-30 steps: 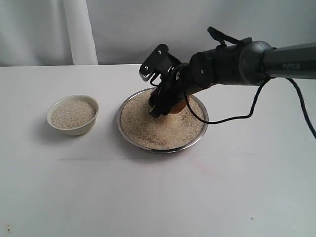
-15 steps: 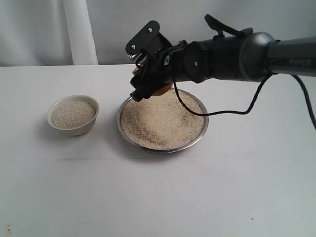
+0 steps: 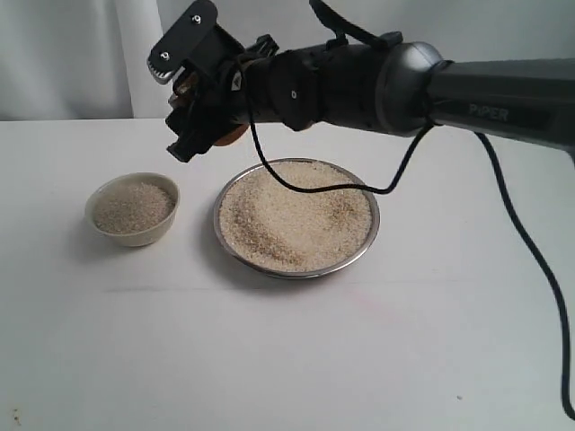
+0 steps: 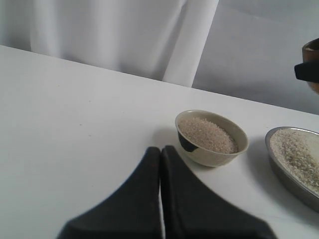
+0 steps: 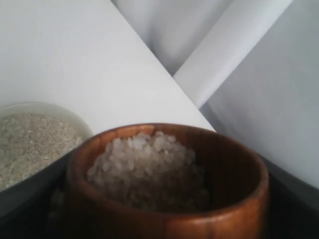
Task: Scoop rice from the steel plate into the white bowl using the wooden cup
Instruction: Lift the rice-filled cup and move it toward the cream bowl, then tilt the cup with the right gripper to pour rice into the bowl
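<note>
My right gripper (image 3: 202,126) is shut on the wooden cup (image 3: 233,135) and holds it in the air, above the table between the white bowl (image 3: 133,235) and the steel plate (image 3: 218,220). The right wrist view shows the cup (image 5: 169,219) upright with a heap of rice (image 5: 144,167) inside, and the bowl's rim (image 5: 50,107) just past it. Rice (image 3: 296,220) fills the plate, and the bowl holds rice (image 3: 133,206) too. My left gripper (image 4: 160,151) is shut and empty, well above the table a short way from the bowl (image 4: 209,158).
A pale curtain (image 3: 144,54) hangs behind the table's far edge. The right arm's black cable (image 3: 395,175) droops over the back of the plate. The left wrist view catches the plate's rim (image 4: 271,149) and the held cup (image 4: 313,49) at its border.
The right gripper has lifted the cup out of the plate's rice and carried it up and to the left, toward the bowl. The plate and bowl have not moved.
</note>
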Tool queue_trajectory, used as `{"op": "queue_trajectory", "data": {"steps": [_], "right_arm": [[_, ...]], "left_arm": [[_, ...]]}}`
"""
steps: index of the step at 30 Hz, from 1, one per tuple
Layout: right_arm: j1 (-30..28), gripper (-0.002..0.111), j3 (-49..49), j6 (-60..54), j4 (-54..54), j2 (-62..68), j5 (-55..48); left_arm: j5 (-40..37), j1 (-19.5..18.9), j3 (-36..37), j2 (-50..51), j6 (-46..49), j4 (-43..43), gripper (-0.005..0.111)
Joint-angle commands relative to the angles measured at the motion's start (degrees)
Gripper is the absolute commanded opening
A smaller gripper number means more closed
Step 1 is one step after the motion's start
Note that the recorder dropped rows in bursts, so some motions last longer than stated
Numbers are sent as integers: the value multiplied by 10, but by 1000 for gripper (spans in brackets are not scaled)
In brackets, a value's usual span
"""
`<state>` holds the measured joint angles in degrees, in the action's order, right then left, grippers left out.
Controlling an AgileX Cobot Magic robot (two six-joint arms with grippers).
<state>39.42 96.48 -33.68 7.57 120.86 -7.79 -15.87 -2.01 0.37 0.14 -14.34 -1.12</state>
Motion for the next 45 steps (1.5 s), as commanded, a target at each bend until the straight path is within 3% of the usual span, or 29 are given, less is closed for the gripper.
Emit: {"op": "queue_trajectory", "data": {"steps": [1, 14, 18, 21, 37, 45], "right_arm": [[6, 0, 93, -14, -12, 46, -76], [48, 0, 339, -13, -118, 197, -210], [69, 0, 383, -12, -225, 229, -247], [87, 0, 391, 5, -311, 244, -259], [122, 0, 392, 8, -526, 275, -273], [125, 0, 392, -62, -539, 275, -273]], "left_arm": [[6, 3, -4, -1, -2, 1, 0], [6, 3, -4, -1, -2, 1, 0], [6, 3, -4, -1, -2, 1, 0], [6, 3, -4, -1, -2, 1, 0], [6, 3, -4, -1, -2, 1, 0], [6, 3, -4, -1, -2, 1, 0]]}}
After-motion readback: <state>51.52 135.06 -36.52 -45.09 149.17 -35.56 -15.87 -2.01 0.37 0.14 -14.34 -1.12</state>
